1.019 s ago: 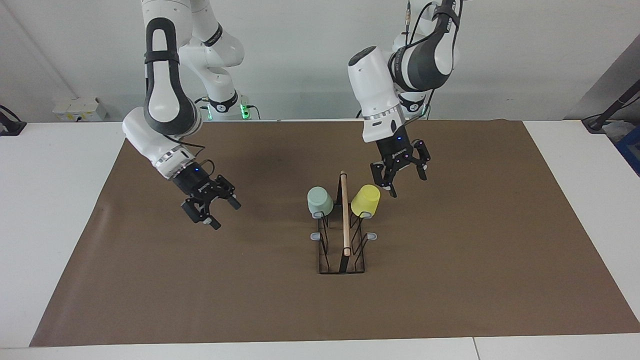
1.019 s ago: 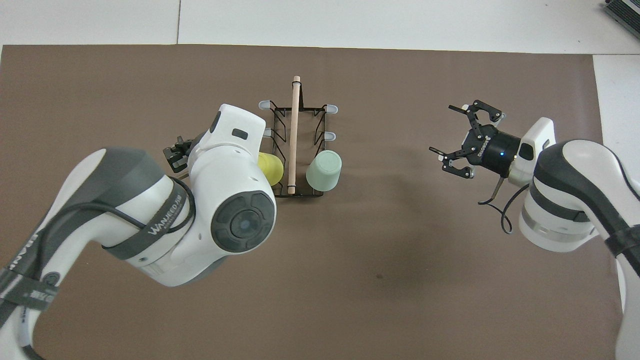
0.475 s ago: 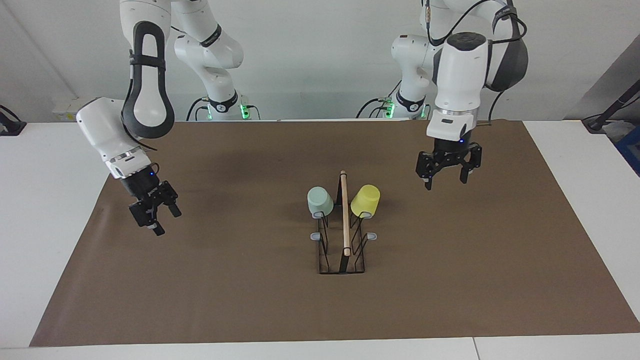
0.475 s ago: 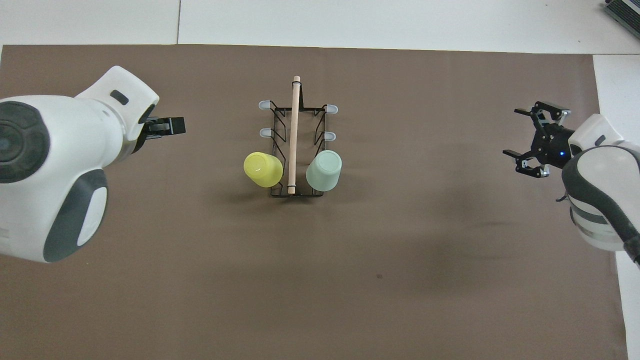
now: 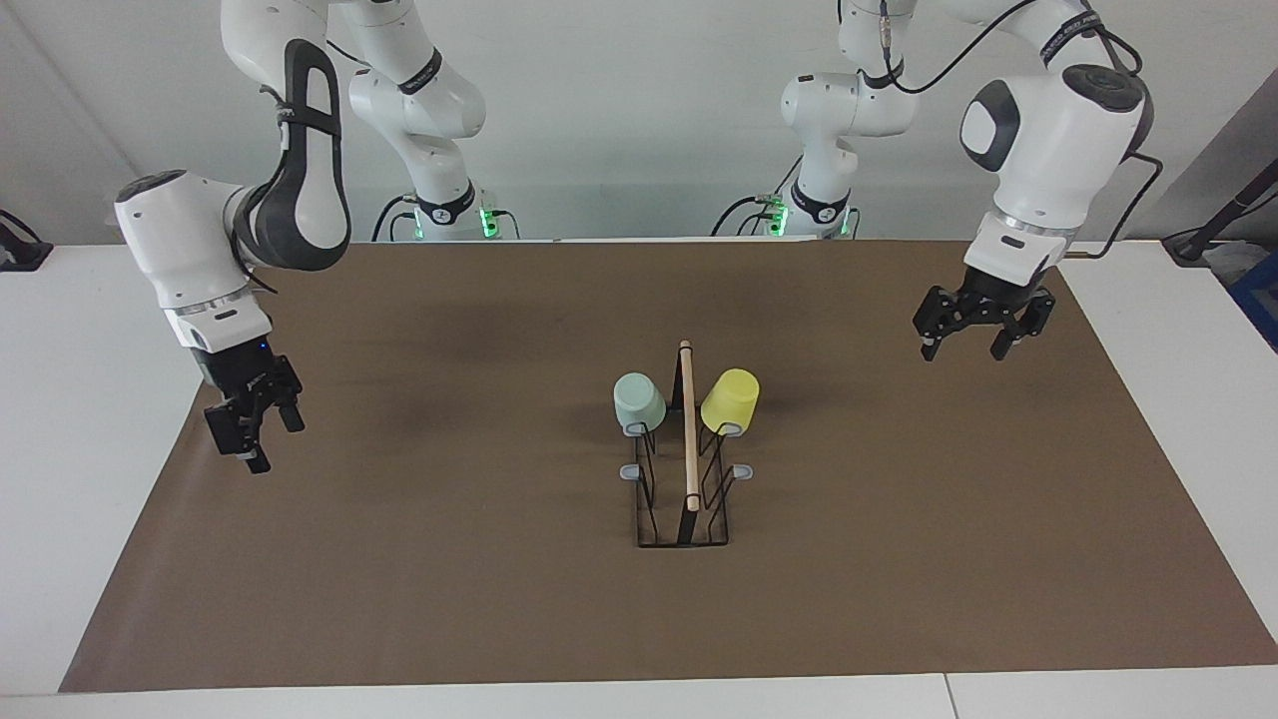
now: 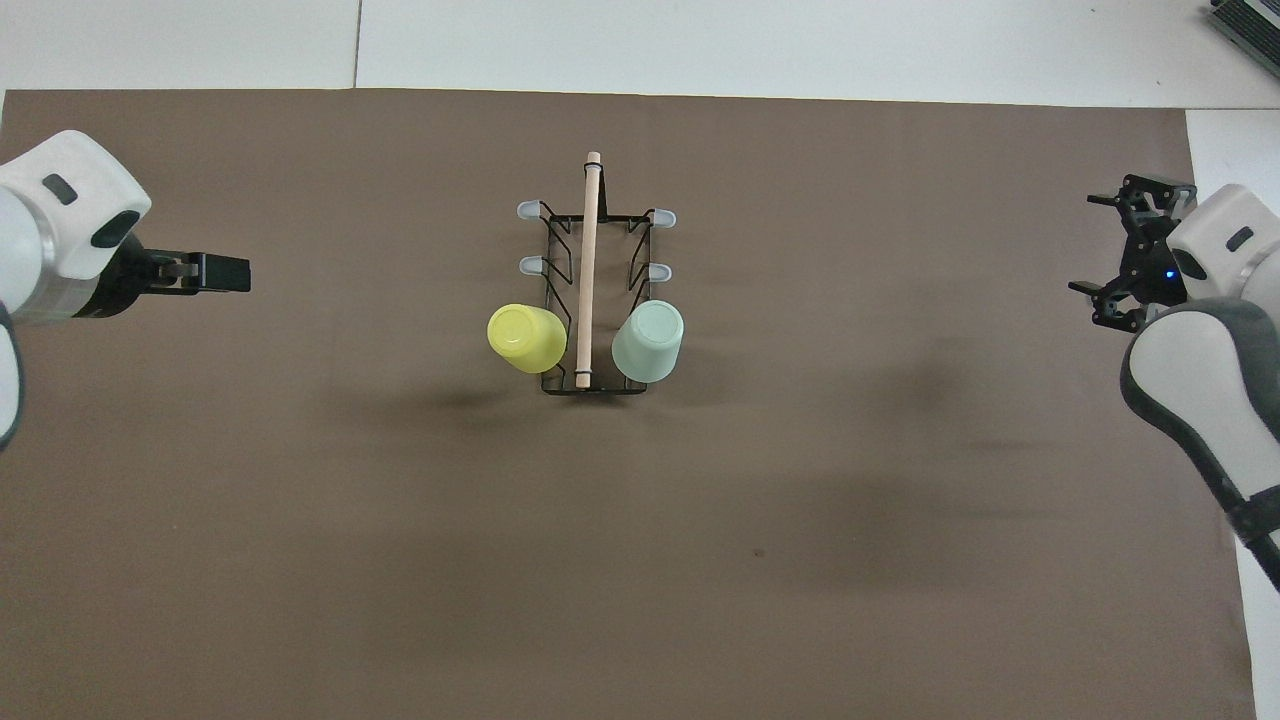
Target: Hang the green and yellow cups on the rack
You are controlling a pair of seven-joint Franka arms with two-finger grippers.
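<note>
the rack (image 5: pixel 683 489) stands mid-table on the brown mat (image 5: pixel 499 559), its long axis running straight away from the robots. the wooden rod (image 5: pixel 689 429) along its top lies on the same line, one end toward the robots, the other pointing away. the grey-tipped prongs (image 6: pixel 528 210) stick out sideways toward each arm's end of the table.

green cup (image 5: pixel 639 401) hangs mouth-down on the prong nearest the robots on the right arm's side, base tilted up and outward. yellow cup (image 5: pixel 730 398) hangs the same way on the matching prong on the left arm's side, base leaning out toward that end. the cups sit either side of the rod, apart from each other.

left tool (image 5: pixel 977 330) hangs in the air over the mat's edge at the left arm's end, forearm sloping down, fingers spread and pointing down, nothing in them. right tool (image 5: pixel 253 414) hangs over the mat's edge at the right arm's end, wrist bent down, fingers apart, released. both tools are well apart from the rack.
</note>
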